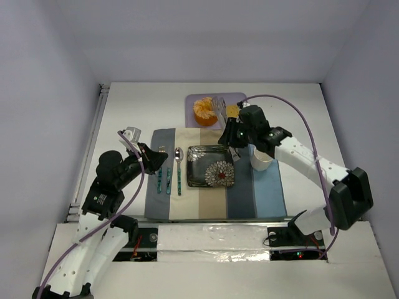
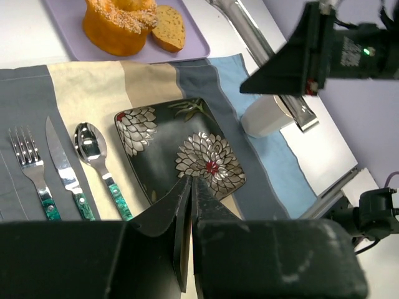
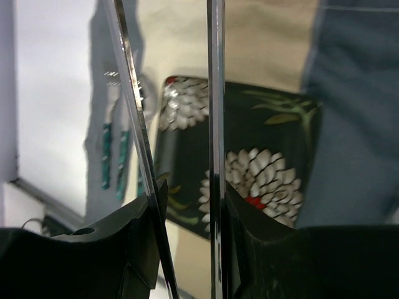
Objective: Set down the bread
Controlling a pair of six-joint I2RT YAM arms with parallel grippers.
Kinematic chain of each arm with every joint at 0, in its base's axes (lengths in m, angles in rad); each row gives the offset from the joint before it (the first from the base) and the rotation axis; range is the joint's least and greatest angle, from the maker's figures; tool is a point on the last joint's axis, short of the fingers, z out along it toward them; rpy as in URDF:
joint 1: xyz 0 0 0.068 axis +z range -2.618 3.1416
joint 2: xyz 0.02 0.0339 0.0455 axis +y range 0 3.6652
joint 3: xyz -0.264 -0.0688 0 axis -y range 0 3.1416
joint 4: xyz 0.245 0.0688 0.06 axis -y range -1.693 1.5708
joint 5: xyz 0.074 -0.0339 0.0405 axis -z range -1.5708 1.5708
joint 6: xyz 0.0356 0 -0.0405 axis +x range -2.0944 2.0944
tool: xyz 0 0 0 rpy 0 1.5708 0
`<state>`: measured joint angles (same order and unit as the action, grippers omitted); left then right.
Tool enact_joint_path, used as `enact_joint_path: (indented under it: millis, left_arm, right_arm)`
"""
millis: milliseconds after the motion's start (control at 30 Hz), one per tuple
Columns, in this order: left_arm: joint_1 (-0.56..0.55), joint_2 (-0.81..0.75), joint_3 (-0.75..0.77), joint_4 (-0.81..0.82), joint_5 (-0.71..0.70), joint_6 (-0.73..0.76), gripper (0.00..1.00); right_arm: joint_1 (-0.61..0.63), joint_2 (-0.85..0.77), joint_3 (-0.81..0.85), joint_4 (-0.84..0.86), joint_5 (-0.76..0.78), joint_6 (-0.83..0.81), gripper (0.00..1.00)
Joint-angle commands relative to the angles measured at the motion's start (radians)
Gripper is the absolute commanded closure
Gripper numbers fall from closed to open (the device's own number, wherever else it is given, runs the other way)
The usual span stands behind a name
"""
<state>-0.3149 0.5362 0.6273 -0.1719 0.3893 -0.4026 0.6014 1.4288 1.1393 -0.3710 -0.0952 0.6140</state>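
The bread (image 1: 232, 110) is a small yellow slice with a brown crust. It lies on the lilac tray (image 1: 237, 98) against the larger orange food (image 1: 204, 111), and shows in the left wrist view (image 2: 169, 28). My right gripper (image 1: 232, 136) is shut on metal tongs (image 1: 218, 104), whose two blades run between its fingers (image 3: 187, 199). The tongs' far end reaches over the tray beside the bread and holds nothing. My left gripper (image 1: 163, 157) is shut and empty above the placemat's left part (image 2: 190, 180).
A dark flowered square plate (image 1: 211, 166) sits mid-placemat (image 2: 177, 149) (image 3: 262, 156). A fork (image 2: 28, 162), knife (image 2: 62, 171) and spoon (image 2: 93, 156) lie left of it. A white cup (image 1: 260, 160) stands to its right.
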Motion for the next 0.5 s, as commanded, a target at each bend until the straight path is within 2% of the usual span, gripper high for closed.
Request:
enact_joint_path:
  millis: [0, 133, 467]
  left_arm:
    - [-0.006, -0.024, -0.012, 0.049, 0.002, 0.031, 1.00]
    - [-0.006, -0.027, -0.024, 0.064, 0.016, 0.038, 0.86]
    - [-0.006, -0.062, -0.040, 0.089, 0.045, 0.041, 0.80]
  right_arm:
    - [-0.050, 0.068, 0.111, -0.075, 0.017, -0.086, 0.58]
    - [-0.100, 0.169, 0.195, -0.147, 0.018, -0.118, 0.56]
    - [-0.157, 0.369, 0.434, -0.261, -0.011, -0.158, 0.48]
